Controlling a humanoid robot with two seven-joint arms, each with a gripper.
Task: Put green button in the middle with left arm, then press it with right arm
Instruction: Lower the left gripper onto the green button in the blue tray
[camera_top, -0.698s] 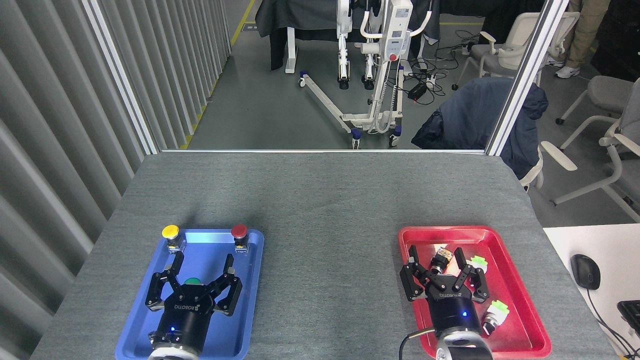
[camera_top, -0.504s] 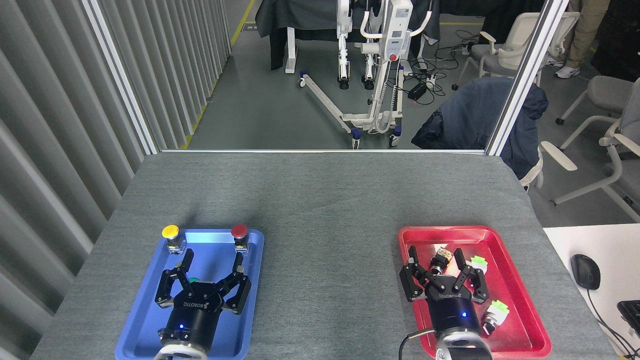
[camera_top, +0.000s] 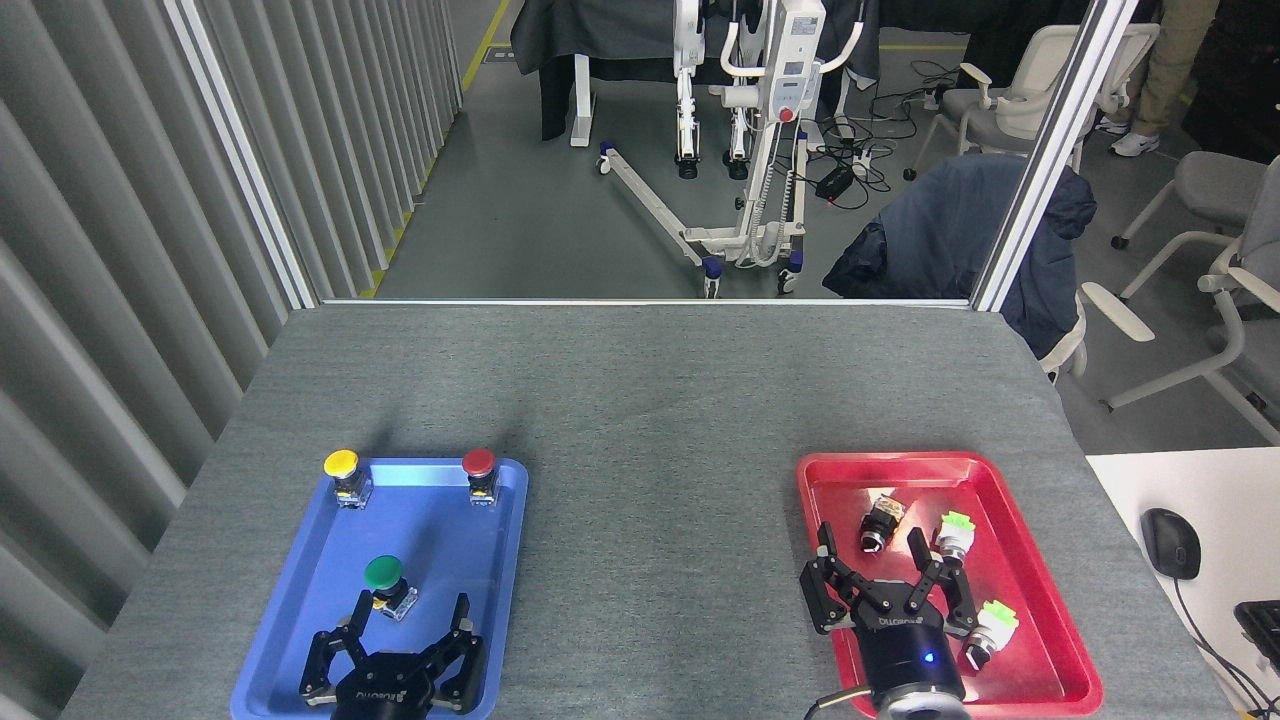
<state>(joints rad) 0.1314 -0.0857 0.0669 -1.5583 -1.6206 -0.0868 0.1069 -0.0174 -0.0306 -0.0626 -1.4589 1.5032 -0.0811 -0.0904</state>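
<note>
Head view: you have two trays on the grey worktop (camera_top: 640, 400), a blue tray (camera_top: 300, 620) on your left and a red tray (camera_top: 1040, 600) on your right, well apart, with a bare middle (camera_top: 650, 560) between them.

In the blue tray you can count three buttons. The yellow button (camera_top: 342, 474) stands at the far left corner and the red button (camera_top: 479, 473) at the far right corner. The green button (camera_top: 386, 584) sits nearer you, about mid-tray, tilted, with its yellow tag showing at the base.

Your left gripper (camera_top: 400, 625) is at the tray's near end, just below the green button. Its fingers (camera_top: 357, 612) are spread wide and hold nothing; one fingertip lies just beside the button's body, and you cannot tell whether it touches.

In the red tray you can count three parts: one black switch (camera_top: 876, 524) lying on its side, and two light-green-and-white switches, one (camera_top: 953, 534) just right of the black one and one (camera_top: 990, 626) nearer you.

Your right gripper (camera_top: 880, 565) hangs over the red tray's near left part, blue light on. Its fingers (camera_top: 925, 562) are spread wide and empty, with the black switch just beyond the tips.

Beyond the worktop you see one patient lift (camera_top: 745, 130), several chairs (camera_top: 1020, 95) and a mouse (camera_top: 1170, 543) on a white desk.
</note>
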